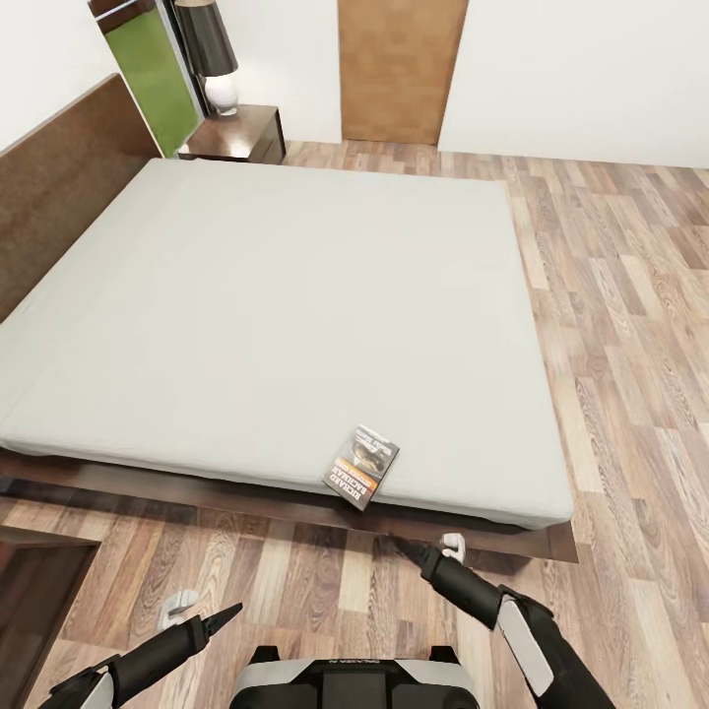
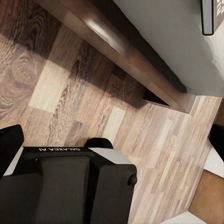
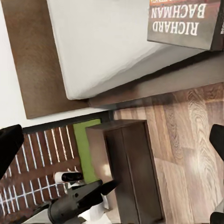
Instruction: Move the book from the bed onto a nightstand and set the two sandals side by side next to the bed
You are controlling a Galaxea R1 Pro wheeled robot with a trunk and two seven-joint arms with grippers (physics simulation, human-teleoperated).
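Observation:
The book (image 1: pixel 361 467), grey and orange with a dark picture, lies flat on the near edge of the bed's pale-grey mattress (image 1: pixel 266 295). In the right wrist view its cover (image 3: pixel 184 23) reads "Richard Bachman". My right gripper (image 1: pixel 404 544) is open, low over the floor just in front of the bed frame (image 1: pixel 295 507), a little short of the book. Farther back on the left, my left gripper (image 1: pixel 228 612) hangs open over the floor with nothing in it. One nightstand (image 1: pixel 236 133) stands at the far side by the headboard; another (image 1: pixel 39 591) is at my near left. The sandals are out of view.
A lamp (image 1: pixel 212 54) stands on the far nightstand. A brown door (image 1: pixel 399 69) is in the far wall. Wood-plank floor (image 1: pixel 630 325) runs along the bed's right side. The near nightstand (image 3: pixel 126 168) stands close to my left arm.

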